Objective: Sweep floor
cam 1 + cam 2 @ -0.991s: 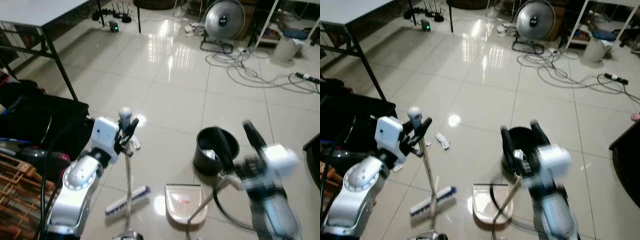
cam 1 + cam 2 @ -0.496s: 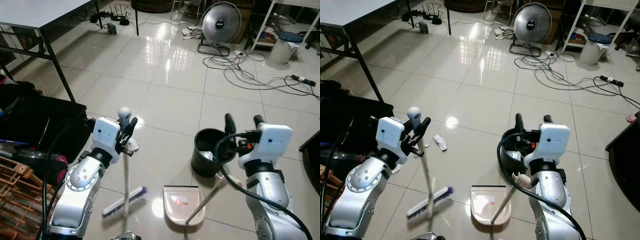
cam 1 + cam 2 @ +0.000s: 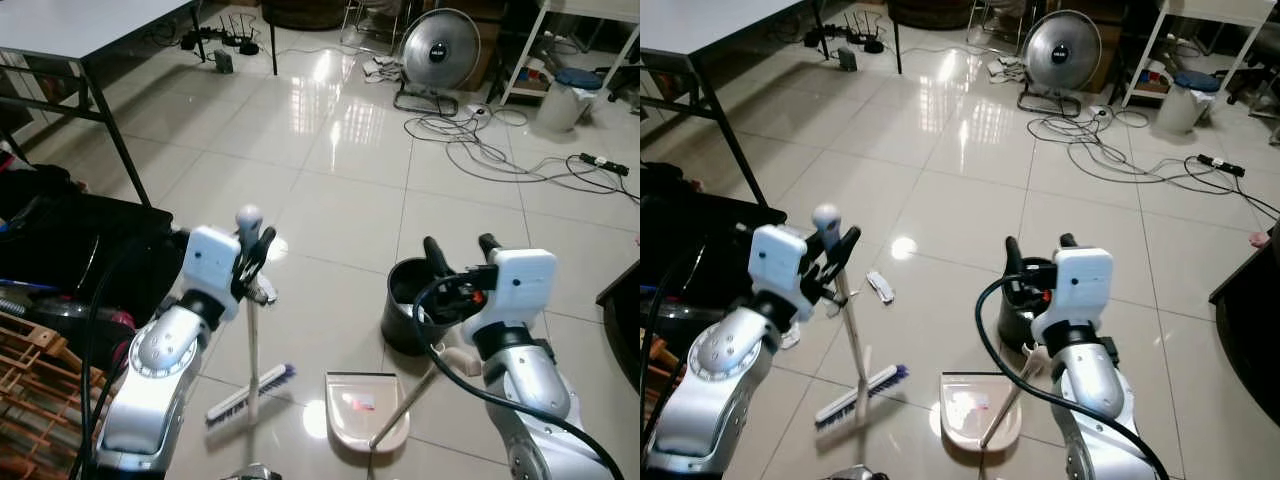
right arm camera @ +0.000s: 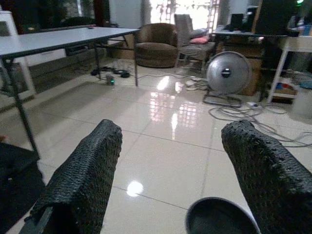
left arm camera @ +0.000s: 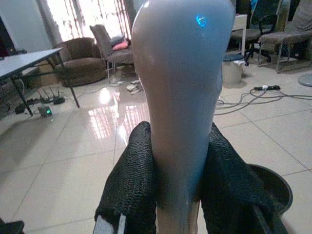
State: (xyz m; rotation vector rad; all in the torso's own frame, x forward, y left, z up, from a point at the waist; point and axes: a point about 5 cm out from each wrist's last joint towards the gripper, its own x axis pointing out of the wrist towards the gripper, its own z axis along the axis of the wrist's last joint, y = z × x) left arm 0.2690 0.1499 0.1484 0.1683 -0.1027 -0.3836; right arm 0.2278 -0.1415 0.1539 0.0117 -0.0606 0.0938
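My left gripper (image 3: 260, 243) is shut on the top of the broom handle (image 5: 180, 97), just under its rounded grey knob. The broom stands nearly upright, its blue-bristled head (image 3: 250, 393) on the tiles. A beige dustpan (image 3: 365, 405) lies flat beside the brush, its long handle (image 3: 415, 395) slanting up toward my right forearm. My right gripper (image 3: 458, 250) is open and holds nothing, its fingers pointing up over the black bin (image 3: 405, 310). The bin's rim (image 4: 219, 214) appears below its fingers (image 4: 83, 180). A small white scrap (image 3: 880, 287) lies on the floor near the broom.
A dark bag (image 3: 70, 250) and a wooden rack (image 3: 30, 400) crowd my left side. A table (image 3: 90, 30) stands far left. A floor fan (image 3: 437, 45), loose cables (image 3: 500, 150) and a white bucket (image 3: 560, 95) sit at the back. Dark furniture (image 3: 625, 320) edges the right.
The right arm was blurred in motion a second ago; it has settled, with the open gripper shifted slightly left over the bin. The broom head has swung a little.
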